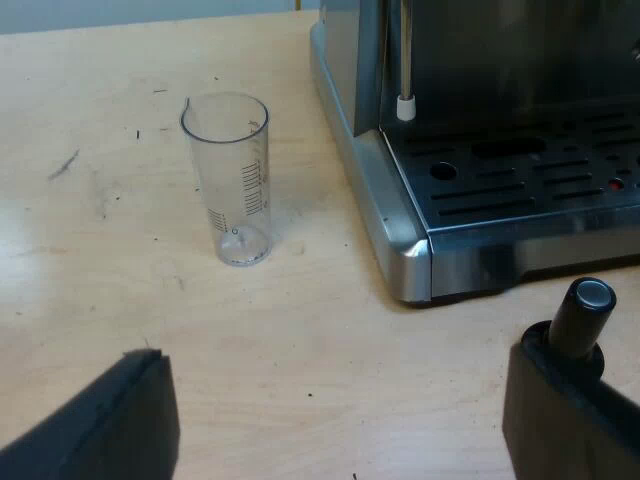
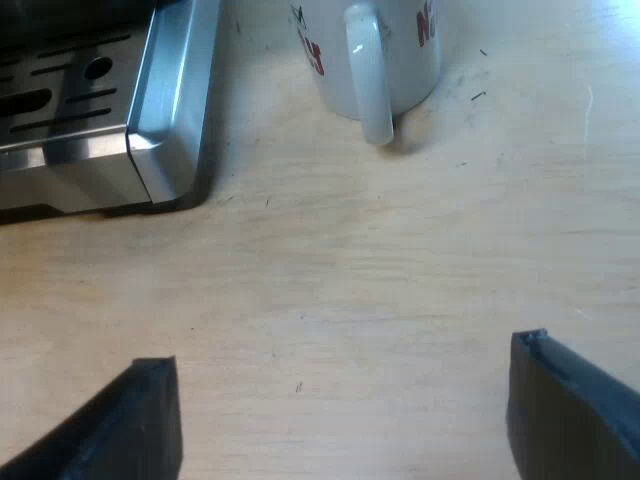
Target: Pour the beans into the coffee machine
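The left jaws are spread wide and hold nothing, low over the bare desk (image 1: 300, 330). Hard against one of them stands a dark knob with a pale metal cap (image 1: 585, 310), probably the tamper. Farther out the measuring glass (image 1: 232, 180) stands upright on the desk, apart from the jaws and near the corner of the espresso machine (image 1: 400, 250). It looks clear down to its base, so it may hold few beans or none. The machine's steam wand (image 1: 405, 60) hangs over the slotted drip tray (image 1: 530, 180) beyond.

The right jaws are likewise wide open and empty over bare wood. The white mug (image 2: 375, 50) with red lettering stands ahead of them, its handle turned toward them, near the machine's other corner.

By this reading the grasp on the glass is not yet made. The main risks:
- The glass is tall, light and narrow. One jaw arriving before the other could knock it over or push it against the machine.
- A swing of the left jaws toward the glass could catch the knob beside them and topple it.
- A loose grip on the smooth wall could let the glass slip as it is tipped to pour.
- If the glass is indeed empty, the pour would deliver nothing.
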